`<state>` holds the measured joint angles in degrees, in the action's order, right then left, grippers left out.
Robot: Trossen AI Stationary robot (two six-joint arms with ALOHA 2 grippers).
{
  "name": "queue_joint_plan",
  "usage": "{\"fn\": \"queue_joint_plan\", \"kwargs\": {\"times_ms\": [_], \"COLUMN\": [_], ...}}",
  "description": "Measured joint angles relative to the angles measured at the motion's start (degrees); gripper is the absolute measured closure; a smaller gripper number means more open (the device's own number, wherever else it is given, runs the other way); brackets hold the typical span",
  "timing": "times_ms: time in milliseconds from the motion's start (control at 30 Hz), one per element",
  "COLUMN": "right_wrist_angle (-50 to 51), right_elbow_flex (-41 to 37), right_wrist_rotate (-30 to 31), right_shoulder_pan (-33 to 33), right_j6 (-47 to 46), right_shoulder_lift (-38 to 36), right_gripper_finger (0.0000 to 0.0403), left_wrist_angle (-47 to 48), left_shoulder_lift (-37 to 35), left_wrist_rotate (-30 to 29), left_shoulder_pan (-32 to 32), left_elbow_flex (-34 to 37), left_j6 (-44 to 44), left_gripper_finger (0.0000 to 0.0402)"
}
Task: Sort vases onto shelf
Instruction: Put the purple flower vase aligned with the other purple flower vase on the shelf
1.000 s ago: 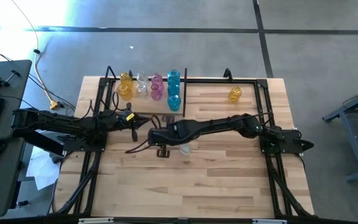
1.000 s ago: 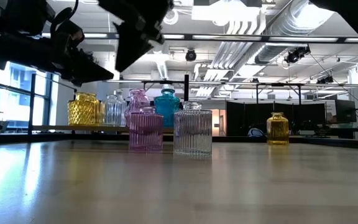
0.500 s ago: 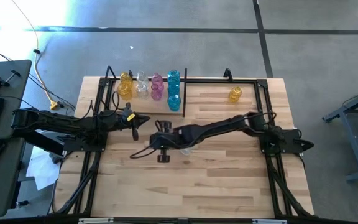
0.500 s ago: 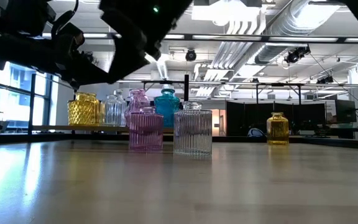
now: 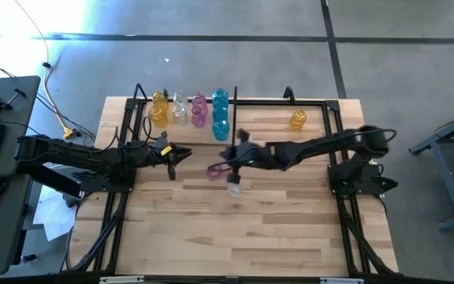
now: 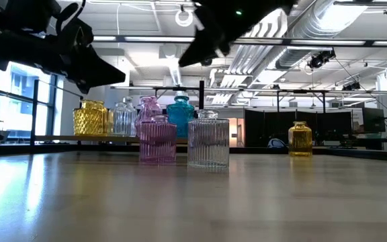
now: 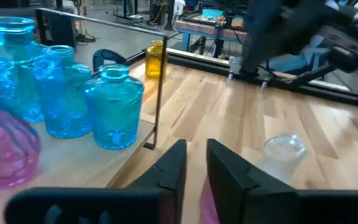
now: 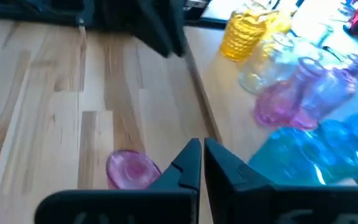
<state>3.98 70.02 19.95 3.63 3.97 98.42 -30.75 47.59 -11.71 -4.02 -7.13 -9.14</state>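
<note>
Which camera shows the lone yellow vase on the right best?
The low view: the yellow vase stands unobstructed, side-on. The high view shows only its small top; the left wrist view catches it partly behind the divider rod.

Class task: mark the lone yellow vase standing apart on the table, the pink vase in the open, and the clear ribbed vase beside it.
lone yellow vase (image 5: 298, 119), high view, its body
pink vase (image 6: 157, 140), low view, ribbed front
clear ribbed vase (image 6: 208, 142), low view, mid body

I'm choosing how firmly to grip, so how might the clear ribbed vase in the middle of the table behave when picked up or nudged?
The clear vase looks like ribbed glass, so probably rigid, breakable and rather heavy for its size. Its ribs may help the grip, though glass can be slippery. It stands upright on a wide flat base, so a low nudge would likely slide it; a high push might tip it into the pink vase close beside it.
</note>
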Motion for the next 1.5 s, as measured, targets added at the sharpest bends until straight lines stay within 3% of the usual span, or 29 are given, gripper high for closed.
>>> {"fn": "queue_joint_plan", "kwargs": {"times_ms": [233, 467, 733, 933, 1167, 1500], "right_wrist_angle": [-15.89, -26.15, -25.69, -25.63, -25.63, -25.63], "right_elbow_flex": [-20.02, -32.23, -33.18, -33.18, -33.18, -33.18], "right_wrist_rotate": [-0.10, 1.75, 1.29, 1.31, 1.31, 1.34], "right_shoulder_pan": [-4.64, -7.59, -7.88, -7.88, -7.84, -7.84], "right_j6": [0.11, -1.09, 0.56, 0.59, 1.00, 1.01], "right_shoulder_lift": [-14.25, -20.00, -20.57, -20.57, -20.55, -20.53], "right_gripper_finger": [0.0403, 0.0403, 0.0403, 0.0403, 0.0403, 0.0403], "left_wrist_angle": [0.30, 0.23, 5.34, 12.29, 22.02, 23.79], "left_shoulder_lift": [7.42, 19.05, 30.83, 36.67, 37.95, 37.95], "left_wrist_rotate": [-3.88, -6.27, -8.50, -9.73, -8.98, -6.09], "left_shoulder_pan": [4.72, 8.05, 9.01, 9.01, 9.02, 9.06], "left_elbow_flex": [-3.65, -10.47, -19.41, -25.21, -30.00, -30.28], "left_j6": [-3.47, -4.22, -8.82, -10.28, -10.28, -11.30], "left_gripper_finger": [0.0283, 0.0229, 0.0174, 0.0155, 0.0153, 0.0158]}}
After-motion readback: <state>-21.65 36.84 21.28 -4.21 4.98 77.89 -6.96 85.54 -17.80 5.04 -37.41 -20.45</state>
